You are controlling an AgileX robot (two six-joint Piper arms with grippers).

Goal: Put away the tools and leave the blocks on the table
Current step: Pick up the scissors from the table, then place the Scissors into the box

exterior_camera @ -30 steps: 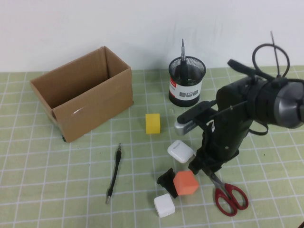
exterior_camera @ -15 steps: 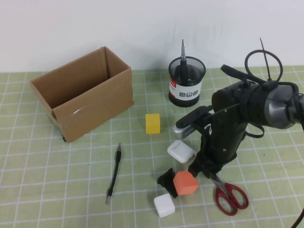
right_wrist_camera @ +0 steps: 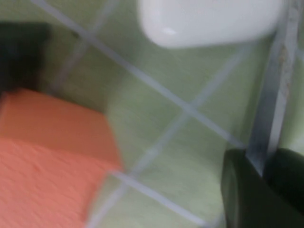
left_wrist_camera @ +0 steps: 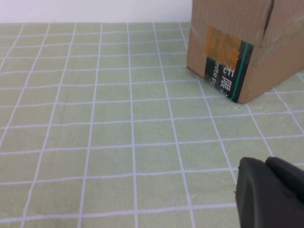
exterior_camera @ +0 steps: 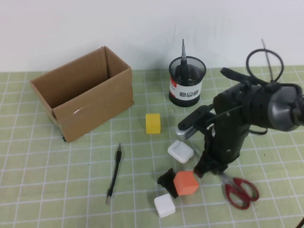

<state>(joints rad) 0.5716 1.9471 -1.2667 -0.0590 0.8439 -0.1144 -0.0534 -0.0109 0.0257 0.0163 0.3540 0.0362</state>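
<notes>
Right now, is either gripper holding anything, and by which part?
The right gripper is shut on the scissors, pinching the steel blades, not the red handles. The left gripper, near the cardboard box, holds nothing.

On the surface (exterior_camera: 47, 190): one pair of scissors (exterior_camera: 240, 190), one pen-like rod (exterior_camera: 114, 174), one yellow cube (exterior_camera: 153, 123), one orange cube (exterior_camera: 185, 183), two white blocks (exterior_camera: 180, 151) (exterior_camera: 164, 205), seemingly one black chunk (exterior_camera: 166, 180).

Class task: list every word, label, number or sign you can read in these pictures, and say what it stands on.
Cardboard box: black label with white print, too cut off to read.
Mesh pen holder: red tag and white band with small marks, too small to read.
Left gripper, right gripper on the scissors: no text.
</notes>
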